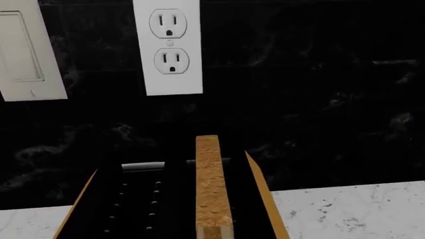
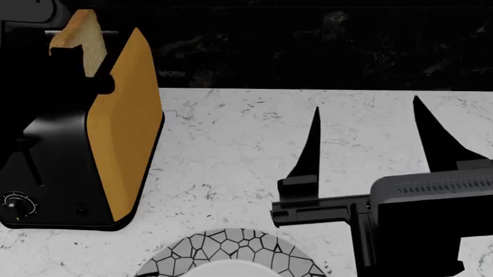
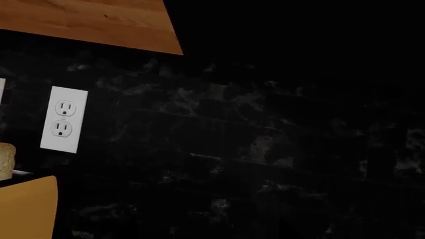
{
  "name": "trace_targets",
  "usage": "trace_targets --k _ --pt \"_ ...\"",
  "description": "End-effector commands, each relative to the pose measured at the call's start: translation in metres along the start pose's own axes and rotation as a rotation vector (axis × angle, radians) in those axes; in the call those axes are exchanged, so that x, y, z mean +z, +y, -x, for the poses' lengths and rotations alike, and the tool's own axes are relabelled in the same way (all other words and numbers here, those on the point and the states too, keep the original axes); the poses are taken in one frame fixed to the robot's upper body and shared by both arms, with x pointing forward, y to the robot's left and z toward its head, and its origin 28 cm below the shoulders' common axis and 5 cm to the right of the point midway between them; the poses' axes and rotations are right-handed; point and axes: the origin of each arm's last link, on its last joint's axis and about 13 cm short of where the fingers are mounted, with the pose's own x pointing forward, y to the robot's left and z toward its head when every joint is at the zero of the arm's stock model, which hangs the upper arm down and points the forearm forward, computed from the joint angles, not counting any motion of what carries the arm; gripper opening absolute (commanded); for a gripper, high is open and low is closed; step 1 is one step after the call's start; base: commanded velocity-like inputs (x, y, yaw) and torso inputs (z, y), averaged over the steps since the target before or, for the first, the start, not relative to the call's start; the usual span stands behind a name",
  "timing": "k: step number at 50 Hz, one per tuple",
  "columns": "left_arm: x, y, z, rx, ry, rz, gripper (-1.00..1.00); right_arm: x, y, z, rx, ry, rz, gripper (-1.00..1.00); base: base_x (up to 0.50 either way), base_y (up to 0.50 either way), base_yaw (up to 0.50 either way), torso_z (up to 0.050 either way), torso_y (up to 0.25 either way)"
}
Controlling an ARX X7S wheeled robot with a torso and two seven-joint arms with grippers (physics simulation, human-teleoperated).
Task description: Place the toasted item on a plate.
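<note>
The toasted item [image 2: 78,36] is a light-brown bread slice standing upright in the slot of a black toaster with orange sides [image 2: 123,133] at the far left. In the left wrist view the slice [image 1: 212,189] shows edge-on, running along the right-hand slot of the toaster top. My left gripper [image 2: 83,83] is a black shape at the slice's lower part; its fingers blend into the black toaster. The plate [image 2: 231,249], white with a grey mosaic rim, lies at the near edge. My right gripper [image 2: 370,135] is open and empty above the counter, right of the plate.
The white marble counter [image 2: 231,133] runs back to a black backsplash [image 2: 324,40]. A white outlet [image 1: 169,45] and a light switch [image 1: 23,50] are on the wall behind the toaster. A wooden cabinet underside [image 3: 86,20] hangs above. The toaster has a knob [image 2: 15,205].
</note>
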Motion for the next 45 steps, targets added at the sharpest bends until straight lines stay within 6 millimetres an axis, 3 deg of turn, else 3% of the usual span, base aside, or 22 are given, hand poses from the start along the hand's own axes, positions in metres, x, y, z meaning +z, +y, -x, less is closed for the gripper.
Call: trace_targets --k 1,45 --pt "0.013 -0.004 0.005 -0.037 -0.043 0.011 -1.00 0.000 0.000 0.002 -0.001 0.000 -0.001 1.00 0.00 0.00 0.00 0.000 0.000" --pt "0.096 -0.004 0.039 -0.029 -0.265 -0.047 -1.00 -0.001 0.000 0.004 -0.003 -0.009 -0.012 1.00 0.00 0.00 0.00 0.001 0.005"
